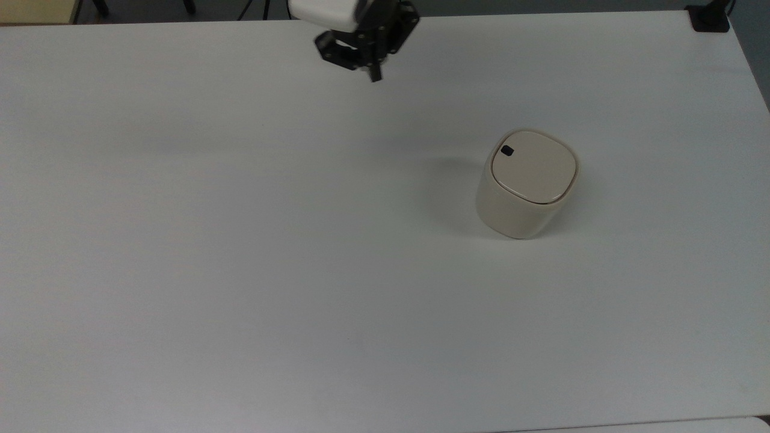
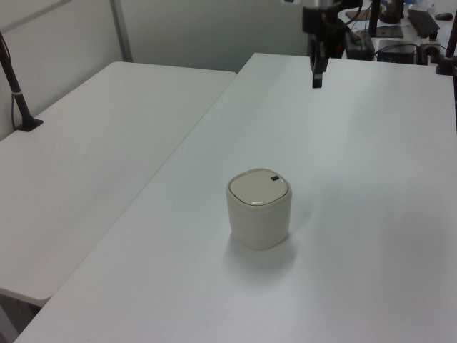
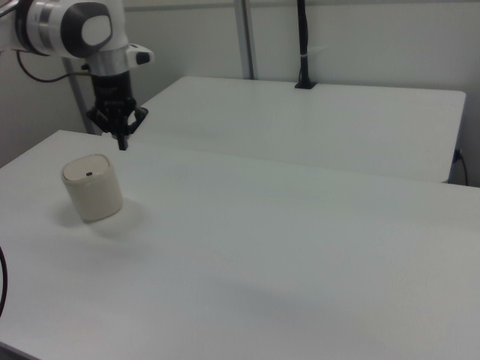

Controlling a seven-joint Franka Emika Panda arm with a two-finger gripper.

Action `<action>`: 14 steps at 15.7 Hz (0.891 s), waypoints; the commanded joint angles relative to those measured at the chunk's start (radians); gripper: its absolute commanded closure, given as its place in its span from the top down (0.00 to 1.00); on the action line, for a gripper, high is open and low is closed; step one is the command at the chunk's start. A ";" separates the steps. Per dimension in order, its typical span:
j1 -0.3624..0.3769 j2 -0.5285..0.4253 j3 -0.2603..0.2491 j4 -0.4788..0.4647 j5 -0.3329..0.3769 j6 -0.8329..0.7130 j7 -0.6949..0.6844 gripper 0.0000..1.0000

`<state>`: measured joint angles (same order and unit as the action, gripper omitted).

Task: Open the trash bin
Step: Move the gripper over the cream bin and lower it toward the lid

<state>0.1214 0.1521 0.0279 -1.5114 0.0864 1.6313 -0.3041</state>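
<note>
Cream-beige trash bin point(image 1: 526, 186) stands with lid down on the white table point(image 1: 240, 270), well apart from my pincer point(image 1: 374, 76), which I hold above with fingers pressed together.

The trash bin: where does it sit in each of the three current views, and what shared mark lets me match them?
Top view: the trash bin stands right of centre on the white table.
Left view: it stands near the middle, slightly low.
Right view: it stands at the right view's left, below the gripper.
Shared landmark: the black button near one corner of its closed lid.
</note>
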 commanded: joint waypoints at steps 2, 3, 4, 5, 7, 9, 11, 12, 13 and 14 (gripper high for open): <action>0.141 0.030 -0.013 0.027 0.016 0.042 -0.027 0.03; 0.165 0.047 -0.014 0.027 0.010 0.057 -0.026 0.03; 0.185 0.062 -0.014 0.027 0.010 0.061 -0.024 0.03; 0.205 0.084 -0.014 0.028 0.009 0.068 -0.014 0.03; 0.228 0.118 -0.014 0.027 -0.006 0.138 0.041 0.03; 0.241 0.158 -0.014 0.028 -0.036 0.189 0.052 0.03; 0.265 0.181 -0.014 0.028 -0.060 0.226 0.051 0.03; 0.276 0.190 -0.014 0.028 -0.080 0.232 0.046 0.03; 0.282 0.193 -0.014 0.028 -0.095 0.235 0.045 0.03; 0.291 0.198 -0.014 0.028 -0.100 0.237 0.043 0.03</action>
<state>0.3706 0.3402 0.0289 -1.4962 0.0238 1.8558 -0.2702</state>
